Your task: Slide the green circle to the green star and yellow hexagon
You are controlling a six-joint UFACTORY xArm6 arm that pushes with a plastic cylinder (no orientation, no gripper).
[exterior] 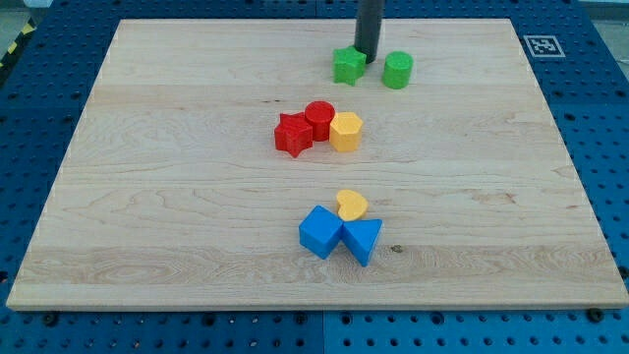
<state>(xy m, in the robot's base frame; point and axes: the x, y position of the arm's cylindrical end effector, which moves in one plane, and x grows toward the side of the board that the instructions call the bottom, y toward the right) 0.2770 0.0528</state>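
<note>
The green circle [398, 70] stands near the view's top, right of centre. The green star [348, 66] lies a short way to its left, with a gap between them. The yellow hexagon [346, 131] sits lower, near the middle of the board, touching the red circle [318, 118]. My tip [367, 58] comes down from the view's top and rests between the green star and the green circle, right against the star's upper right side and apart from the circle.
A red star [293, 135] touches the red circle's left. Lower down, a yellow heart [352, 206], a blue cube [320, 233] and a blue triangle [363, 239] cluster together. The wooden board [147, 197] lies on a blue perforated table.
</note>
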